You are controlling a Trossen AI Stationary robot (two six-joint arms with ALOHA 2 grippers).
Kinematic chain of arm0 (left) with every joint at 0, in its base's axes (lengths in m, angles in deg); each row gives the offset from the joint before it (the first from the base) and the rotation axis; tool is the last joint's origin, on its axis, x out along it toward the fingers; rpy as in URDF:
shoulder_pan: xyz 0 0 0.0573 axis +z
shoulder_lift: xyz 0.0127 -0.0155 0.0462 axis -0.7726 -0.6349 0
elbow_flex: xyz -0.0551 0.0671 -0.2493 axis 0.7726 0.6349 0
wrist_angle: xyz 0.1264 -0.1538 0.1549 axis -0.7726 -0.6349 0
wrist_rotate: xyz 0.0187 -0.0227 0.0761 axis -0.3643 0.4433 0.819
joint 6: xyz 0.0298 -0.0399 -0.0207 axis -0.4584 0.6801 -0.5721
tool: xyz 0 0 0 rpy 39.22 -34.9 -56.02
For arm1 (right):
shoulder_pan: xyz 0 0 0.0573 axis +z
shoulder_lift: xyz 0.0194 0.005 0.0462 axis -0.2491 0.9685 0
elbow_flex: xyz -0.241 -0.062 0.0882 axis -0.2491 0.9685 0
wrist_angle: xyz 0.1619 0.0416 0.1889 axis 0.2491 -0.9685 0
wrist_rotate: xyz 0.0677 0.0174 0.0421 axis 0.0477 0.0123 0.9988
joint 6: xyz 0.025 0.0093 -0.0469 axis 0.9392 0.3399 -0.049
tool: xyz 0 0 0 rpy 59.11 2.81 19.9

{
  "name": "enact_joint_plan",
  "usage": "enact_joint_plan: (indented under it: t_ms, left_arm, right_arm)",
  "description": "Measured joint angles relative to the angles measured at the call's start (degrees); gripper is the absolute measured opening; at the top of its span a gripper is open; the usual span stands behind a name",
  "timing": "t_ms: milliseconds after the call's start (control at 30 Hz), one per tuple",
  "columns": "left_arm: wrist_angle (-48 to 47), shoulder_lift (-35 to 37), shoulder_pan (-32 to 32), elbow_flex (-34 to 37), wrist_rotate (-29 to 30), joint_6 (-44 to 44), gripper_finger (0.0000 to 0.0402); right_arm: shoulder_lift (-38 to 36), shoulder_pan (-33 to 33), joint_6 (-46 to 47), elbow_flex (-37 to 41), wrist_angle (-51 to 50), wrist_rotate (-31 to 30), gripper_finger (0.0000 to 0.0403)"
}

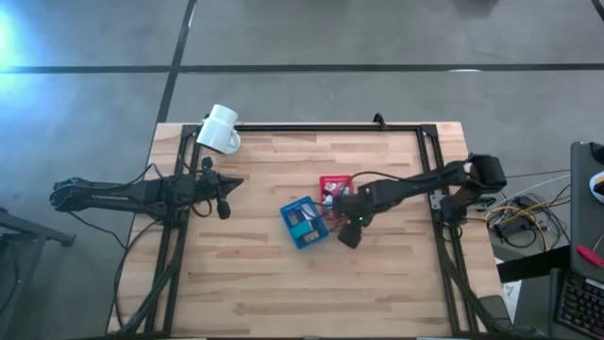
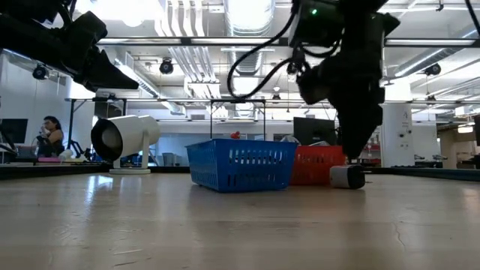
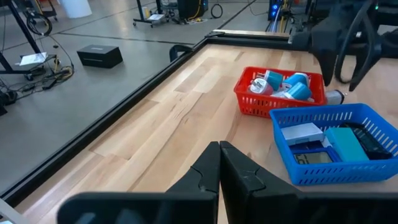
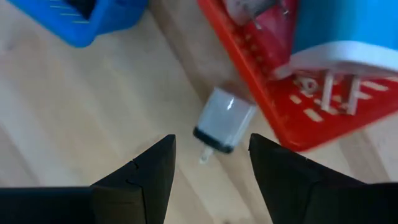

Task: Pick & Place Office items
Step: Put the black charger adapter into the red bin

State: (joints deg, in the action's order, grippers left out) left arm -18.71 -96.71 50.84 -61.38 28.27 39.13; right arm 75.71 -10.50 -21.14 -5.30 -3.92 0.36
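A small white block with a dark end [image 4: 224, 127] lies on the table against the red tray's outer wall [image 4: 273, 118]; it also shows in the low view [image 2: 347, 176]. My right gripper [image 4: 211, 162] is open just above it, fingers pointing down and standing on either side of it, apart from it. The red tray [image 1: 335, 187] holds teal and white items [image 3: 283, 86]. The blue tray [image 1: 304, 223] holds a white block, a teal block and dark items [image 3: 323, 140]. My left gripper [image 3: 219, 171] is shut and empty at the table's left [image 1: 225, 196].
A large white lamp-like cylinder stands on a foot at the table's far left corner. The two trays stand side by side in the middle. Bare wood lies along the near side [image 1: 311, 293]. A black frame rail [image 1: 321, 127] runs along the far edge.
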Motion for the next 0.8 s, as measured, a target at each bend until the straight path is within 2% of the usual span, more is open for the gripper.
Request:
enact_joint_plan:
  t_ms: [267, 533, 800]
  left_arm:
    - [0.02, 0.00, 0.00, 0.00, 0.02, -0.17, 0.0012]
    - [0.02, 0.00, 0.00, 0.00, 0.07, -0.20, 0.0012]
    - [0.35, 0.00, 0.00, 0.00, 0.13, -0.20, 0.0012]
  right_arm:
    - [6.98, -0.35, -2.49, -2.05, -0.23, -2.85, 0.0201]
    - [7.28, -0.57, -5.53, -1.46, 0.06, -3.97, 0.0201]
    - [7.21, -0.38, -13.79, -0.52, 0.93, -5.96, 0.0201]
